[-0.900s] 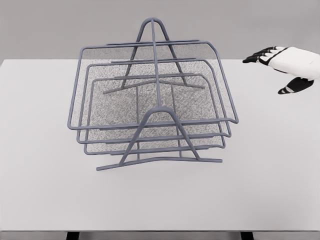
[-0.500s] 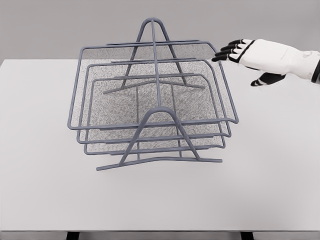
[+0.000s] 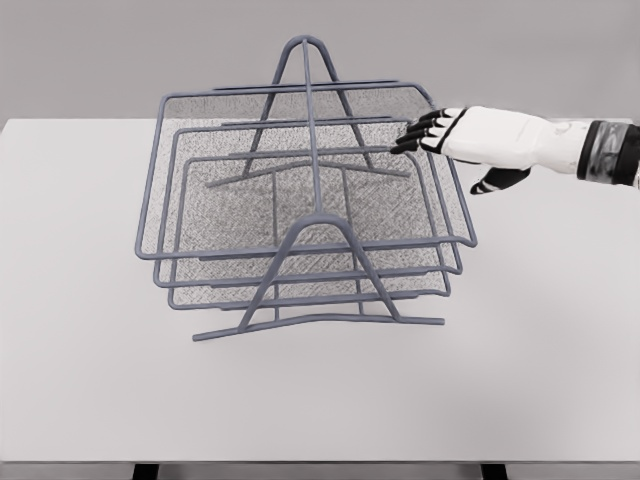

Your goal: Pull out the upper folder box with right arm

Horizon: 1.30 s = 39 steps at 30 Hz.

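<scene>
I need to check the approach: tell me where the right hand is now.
In the head view the right hand is at the upper right, fingers spread and reaching over the right rim of the upper folder box, holding nothing.

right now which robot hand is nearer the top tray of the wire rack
Right. The right robot hand reaches in from the right, its fingertips over the right rim of the top tray; fingers extended, holding nothing. The left robot hand is out of view.
</scene>
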Each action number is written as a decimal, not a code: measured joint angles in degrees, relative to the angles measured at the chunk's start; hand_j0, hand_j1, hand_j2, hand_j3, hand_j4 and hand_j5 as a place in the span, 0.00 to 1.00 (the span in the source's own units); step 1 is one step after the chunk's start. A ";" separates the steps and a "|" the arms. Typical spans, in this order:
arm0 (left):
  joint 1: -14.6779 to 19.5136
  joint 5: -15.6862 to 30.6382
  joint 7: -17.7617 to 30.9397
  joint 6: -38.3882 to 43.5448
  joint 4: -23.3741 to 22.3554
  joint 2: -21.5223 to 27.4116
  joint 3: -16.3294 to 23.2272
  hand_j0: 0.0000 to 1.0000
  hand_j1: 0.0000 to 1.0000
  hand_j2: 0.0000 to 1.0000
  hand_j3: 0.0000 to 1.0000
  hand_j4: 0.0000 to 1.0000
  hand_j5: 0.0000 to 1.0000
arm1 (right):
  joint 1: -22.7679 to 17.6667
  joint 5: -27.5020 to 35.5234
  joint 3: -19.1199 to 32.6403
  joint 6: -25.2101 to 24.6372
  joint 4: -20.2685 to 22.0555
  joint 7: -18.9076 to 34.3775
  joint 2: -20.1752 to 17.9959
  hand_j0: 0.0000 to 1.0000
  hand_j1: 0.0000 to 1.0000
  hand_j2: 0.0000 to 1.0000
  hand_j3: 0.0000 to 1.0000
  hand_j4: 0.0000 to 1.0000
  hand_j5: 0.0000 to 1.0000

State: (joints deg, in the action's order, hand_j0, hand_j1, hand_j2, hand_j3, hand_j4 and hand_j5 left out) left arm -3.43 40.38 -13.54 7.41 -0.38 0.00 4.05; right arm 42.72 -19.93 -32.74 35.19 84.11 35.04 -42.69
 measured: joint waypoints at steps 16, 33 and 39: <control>-0.44 -0.02 0.09 0.07 -0.19 0.00 0.04 1.00 1.00 1.00 1.00 1.00 1.00 | -2.11 1.92 0.63 -0.43 0.15 -0.15 -5.35 1.00 1.00 1.00 1.00 1.00 1.00; -1.32 -0.11 0.15 0.16 -0.19 0.00 0.04 1.00 1.00 1.00 1.00 1.00 1.00 | -7.29 7.48 6.22 -1.45 -3.91 -0.33 -15.25 1.00 1.00 1.00 1.00 1.00 1.00; -1.32 -0.11 0.17 0.16 -0.21 0.00 0.05 1.00 1.00 1.00 1.00 1.00 1.00 | -8.18 9.75 8.74 -1.60 -8.70 -0.22 -17.07 1.00 1.00 1.00 1.00 1.00 1.00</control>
State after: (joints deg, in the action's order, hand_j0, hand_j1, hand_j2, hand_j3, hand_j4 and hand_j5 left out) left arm -4.75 40.27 -13.36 7.56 -0.59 0.00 4.10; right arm 34.54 -10.19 -24.00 33.59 75.40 34.81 -59.76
